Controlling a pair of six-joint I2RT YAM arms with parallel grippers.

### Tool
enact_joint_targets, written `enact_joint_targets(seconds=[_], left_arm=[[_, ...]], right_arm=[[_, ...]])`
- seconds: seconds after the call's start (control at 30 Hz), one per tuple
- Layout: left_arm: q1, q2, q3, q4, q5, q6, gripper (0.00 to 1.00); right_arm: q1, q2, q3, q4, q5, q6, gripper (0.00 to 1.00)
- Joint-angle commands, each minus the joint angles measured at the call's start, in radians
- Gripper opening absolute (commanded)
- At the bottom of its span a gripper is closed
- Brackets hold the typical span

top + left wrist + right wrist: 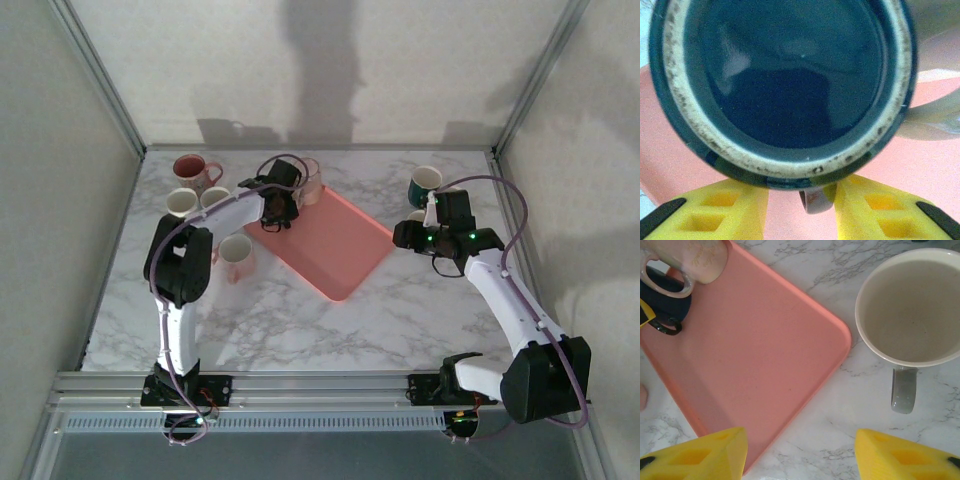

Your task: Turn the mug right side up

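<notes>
A dark blue mug (790,85) stands upside down on the pink tray (335,250), its unglazed foot ring facing the left wrist camera. My left gripper (800,189) is at the tray's far left corner (278,205). Its yellow fingers straddle the mug's handle (817,202): the right finger touches it, the left one stands a little apart, so the jaws are open. In the right wrist view the dark mug (665,302) sits at the tray's far corner beside a beige mug (700,260). My right gripper (800,437) hangs open and empty over the tray's right edge.
A white mug with a grey handle (910,305) stands upright on the marble just right of the tray. A green mug (426,182) is behind it. Several more mugs (190,170) cluster at the back left, one (236,250) nearer the left arm.
</notes>
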Motion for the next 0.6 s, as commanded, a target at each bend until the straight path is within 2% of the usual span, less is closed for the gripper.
enact_joint_targets(seconds=[0.0, 0.3, 0.57], left_arm=[[0.005, 0.018, 0.023, -0.044, -0.035, -0.021, 0.36], [0.014, 0.012, 0.018, -0.052, -0.063, -0.003, 0.3], [0.017, 0.026, 0.023, -0.053, -0.065, 0.013, 0.17]], right_arm=[[-0.007, -0.015, 0.001, 0.005, -0.004, 0.001, 0.59], [-0.015, -0.036, -0.001, 0.0, -0.007, 0.003, 0.59], [-0.017, -0.057, -0.008, -0.008, -0.01, 0.009, 0.59]])
